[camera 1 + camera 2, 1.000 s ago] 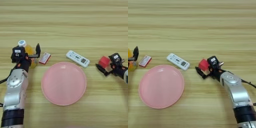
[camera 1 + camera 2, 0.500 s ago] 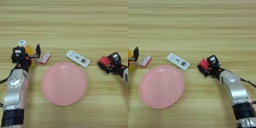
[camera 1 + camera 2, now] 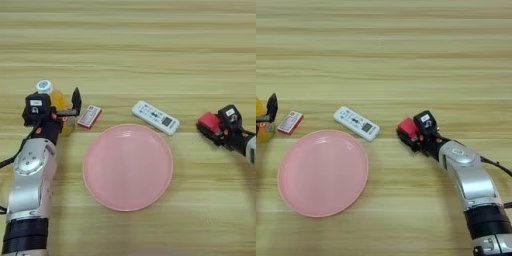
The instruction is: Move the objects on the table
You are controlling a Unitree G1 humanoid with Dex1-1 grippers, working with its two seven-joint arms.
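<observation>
The small bottle of orange drink (image 3: 58, 101) with a white cap stands at the table's left side. My left gripper (image 3: 55, 113) is open around it, one black finger (image 3: 76, 99) upright just right of the bottle. The white remote (image 3: 156, 117) lies at an angle above the plate's upper right rim. Further right, the red cube (image 3: 405, 126) rests on the wooden table (image 3: 130, 45), with my right gripper (image 3: 411, 134) shut on it from the right.
A large round pink plate (image 3: 128, 167) lies at the centre front. A small flat red and white box (image 3: 89, 116) sits between the bottle and the plate. Both forearms reach in from the bottom corners.
The right gripper's fingers have closed onto the red cube and the hand has shifted slightly. The left arm, bottle, remote and plate have stayed where they were.
</observation>
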